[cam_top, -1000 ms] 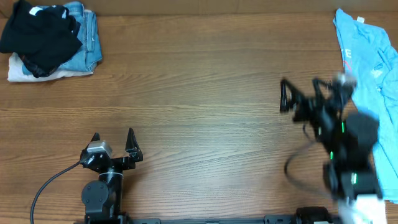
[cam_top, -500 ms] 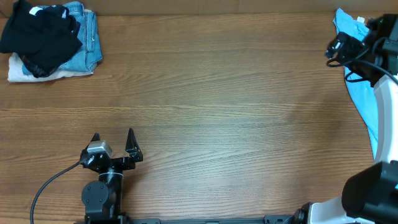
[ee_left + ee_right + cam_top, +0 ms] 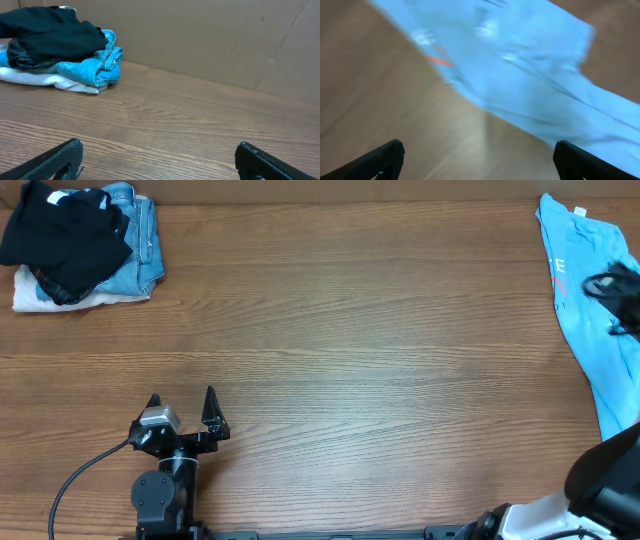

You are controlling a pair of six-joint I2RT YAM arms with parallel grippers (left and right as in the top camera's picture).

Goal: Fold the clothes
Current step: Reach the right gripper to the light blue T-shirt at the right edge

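The light sky-blue T-shirt (image 3: pixel 590 310) lies spread along the table's far right edge, with red lettering showing near its left side. In the right wrist view it (image 3: pixel 530 75) fills the upper part, blurred, above bare wood. My right gripper (image 3: pixel 612 288) hovers over the shirt at the right edge; its fingers (image 3: pixel 477 160) are wide apart and empty. My left gripper (image 3: pixel 182 412) rests near the front left, open and empty, with its fingers (image 3: pixel 157 160) over bare wood.
A pile of a black garment (image 3: pixel 62 230), blue denim jeans (image 3: pixel 140 235) and white cloth sits at the back left corner. It shows in the left wrist view (image 3: pixel 55 47) in front of a brown cardboard wall (image 3: pixel 225 40).
My right arm has swung from the middle right down and out to the right edge, and now sits over the shirt. The left arm has not moved.
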